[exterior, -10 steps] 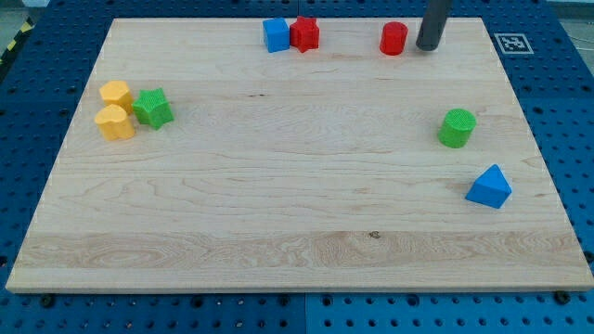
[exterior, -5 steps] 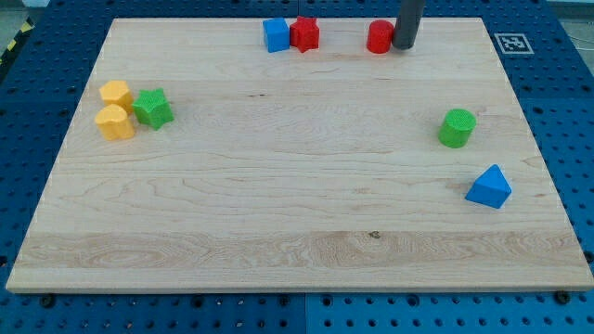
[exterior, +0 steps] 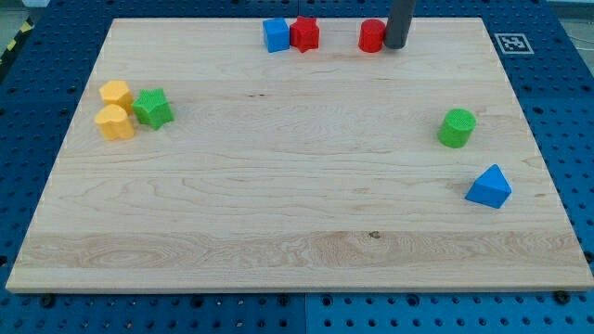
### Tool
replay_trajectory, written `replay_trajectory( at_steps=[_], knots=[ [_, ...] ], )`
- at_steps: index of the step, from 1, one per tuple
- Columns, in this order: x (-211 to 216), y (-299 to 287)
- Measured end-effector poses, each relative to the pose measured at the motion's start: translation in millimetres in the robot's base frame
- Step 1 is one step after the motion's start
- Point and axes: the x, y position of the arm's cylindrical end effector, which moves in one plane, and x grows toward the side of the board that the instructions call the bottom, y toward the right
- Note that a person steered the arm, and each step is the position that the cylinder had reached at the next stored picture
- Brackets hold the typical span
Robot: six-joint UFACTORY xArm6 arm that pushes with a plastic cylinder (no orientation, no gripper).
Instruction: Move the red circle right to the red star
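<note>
The red circle stands near the board's top edge, right of centre. The red star sits further left along the same edge, with a gap between them. The blue cube touches the star's left side. My tip rests against the red circle's right side; the dark rod rises out of the view's top.
Two yellow blocks and a green star cluster at the view's left. A green circle and a blue triangle sit at the right. The board's top edge lies just beyond the red blocks.
My tip moved left, reached the red circle's right side and pushed it left toward the red star. The other blocks have not moved.
</note>
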Motion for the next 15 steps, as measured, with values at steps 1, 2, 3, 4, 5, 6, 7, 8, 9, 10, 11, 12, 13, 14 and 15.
replay_trajectory(
  at_steps=[1,2,3,4,5,6,7,8,9,10,11,12,13,14,15],
  knots=[
    [-6,-16],
    [-8,-23],
    [-11,-37],
    [-14,-39],
    [-22,-38],
    [-22,-50],
    [-22,-51],
    [-22,-64],
    [-22,-65],
    [-22,-65],
    [-22,-63],
    [-22,-54],
    [-22,-37],
    [-22,-25],
    [-21,-20]
  ],
)
